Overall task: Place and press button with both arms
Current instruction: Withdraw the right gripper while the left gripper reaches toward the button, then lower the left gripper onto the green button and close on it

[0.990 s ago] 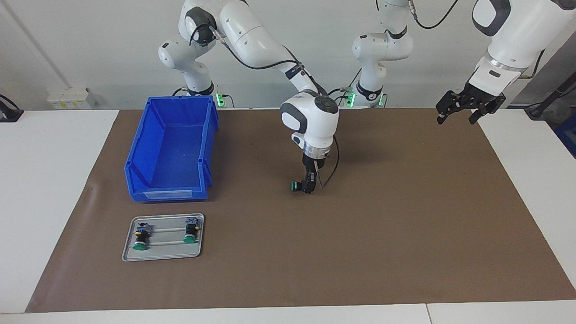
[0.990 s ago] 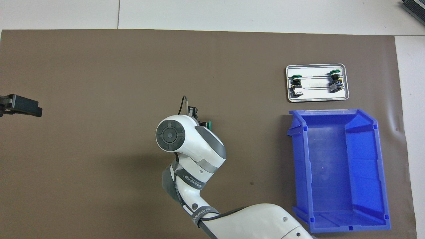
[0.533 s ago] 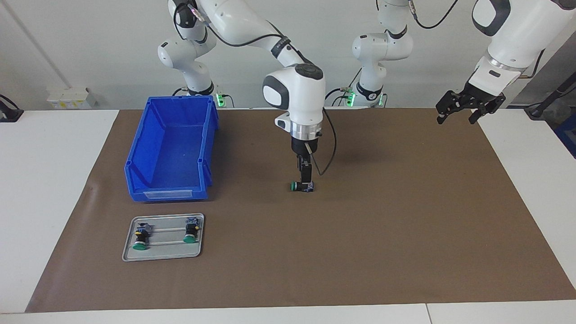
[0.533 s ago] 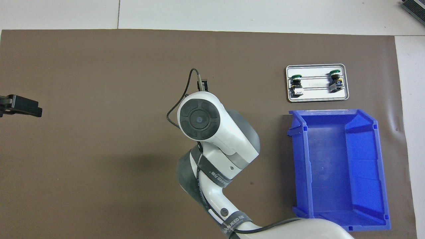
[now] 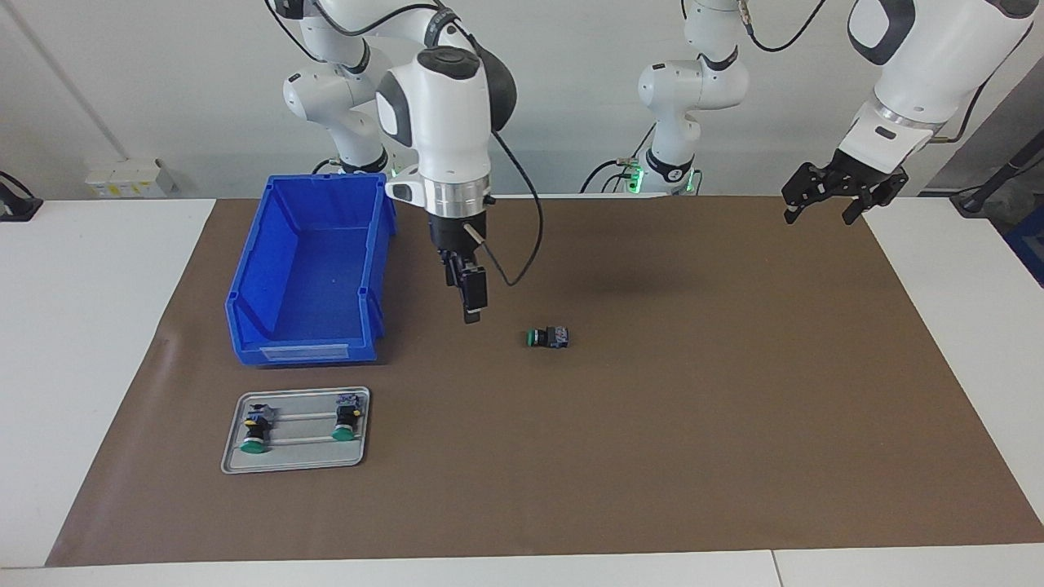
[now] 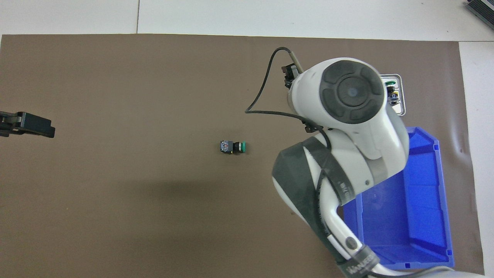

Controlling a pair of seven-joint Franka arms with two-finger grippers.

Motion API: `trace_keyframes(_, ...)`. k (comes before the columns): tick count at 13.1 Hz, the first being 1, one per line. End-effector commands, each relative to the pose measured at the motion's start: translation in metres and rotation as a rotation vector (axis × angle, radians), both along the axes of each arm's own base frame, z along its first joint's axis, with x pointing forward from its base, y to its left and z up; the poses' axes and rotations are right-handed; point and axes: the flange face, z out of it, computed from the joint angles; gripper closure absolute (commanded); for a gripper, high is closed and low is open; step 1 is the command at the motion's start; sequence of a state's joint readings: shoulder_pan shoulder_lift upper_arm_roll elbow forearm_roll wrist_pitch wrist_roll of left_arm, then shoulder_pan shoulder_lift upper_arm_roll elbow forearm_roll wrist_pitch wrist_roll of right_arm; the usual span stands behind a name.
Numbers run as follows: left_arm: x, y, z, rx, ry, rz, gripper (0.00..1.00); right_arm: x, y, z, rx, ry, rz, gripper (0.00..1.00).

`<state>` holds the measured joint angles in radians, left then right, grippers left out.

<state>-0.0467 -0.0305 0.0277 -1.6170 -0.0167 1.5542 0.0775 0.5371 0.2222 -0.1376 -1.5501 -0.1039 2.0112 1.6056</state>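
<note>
My right gripper (image 5: pixel 471 303) hangs in the air with its fingers apart and nothing in them, over the brown mat (image 5: pixel 693 424) between the blue bin (image 5: pixel 310 269) and the button (image 5: pixel 547 336). The button lies on its side, alone near the mat's middle, its green cap toward the bin. My left gripper (image 5: pixel 832 196) waits open over the mat's edge at its own end. Two more buttons sit on a tray (image 5: pixel 295 461) beside the bin.

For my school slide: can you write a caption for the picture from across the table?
Green button lies on its side on the brown mat; right gripper hangs empty above, left gripper waits.
</note>
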Motion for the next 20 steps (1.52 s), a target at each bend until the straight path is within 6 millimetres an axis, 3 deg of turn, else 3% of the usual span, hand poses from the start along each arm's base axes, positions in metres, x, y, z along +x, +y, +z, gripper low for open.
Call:
trace_keyframes(1,-0.013,-0.026,0.003,0.018,-0.001,-0.087,0.0,-0.001,-0.065,0.018,-0.027,0.048,0.164,0.0)
trace_keyframes(2,-0.014,-0.034,0.002,0.016,-0.005,-0.162,0.0,0.0,-0.081,0.023,-0.048,0.06,0.217,0.0)
trace_keyframes(4,-0.024,-0.072,-0.012,0.013,-0.025,-0.285,0.01,0.001,-0.122,0.035,-0.078,0.075,0.303,0.0)
trace_keyframes(6,-0.04,-0.11,-0.035,0.009,-0.082,-0.492,0.0,-0.002,-0.158,0.046,-0.116,0.098,0.424,0.0)
trace_keyframes(9,-0.064,-0.159,-0.069,0.005,-0.131,-0.677,0.01,-0.016,-0.193,0.065,-0.147,0.15,0.578,0.0)
trace_keyframes(10,-0.067,-0.176,-0.075,0.002,-0.13,-0.779,0.01,-0.022,-0.216,0.067,-0.148,0.187,0.606,0.0)
trace_keyframes(11,-0.064,-0.187,-0.084,-0.005,-0.125,-0.849,0.01,-0.03,-0.218,0.072,-0.154,0.217,0.699,0.0)
trace_keyframes(14,-0.056,-0.228,-0.114,-0.05,-0.15,-0.979,0.01,-0.05,-0.254,0.084,-0.157,0.282,0.868,0.0)
trace_keyframes(16,-0.05,-0.256,-0.139,-0.071,-0.154,-1.07,0.01,-0.063,-0.26,0.087,-0.143,0.329,0.934,0.0)
trace_keyframes(20,-0.039,-0.305,-0.181,-0.129,-0.214,-1.129,0.0,-0.061,-0.26,0.092,-0.146,0.314,0.933,0.0)
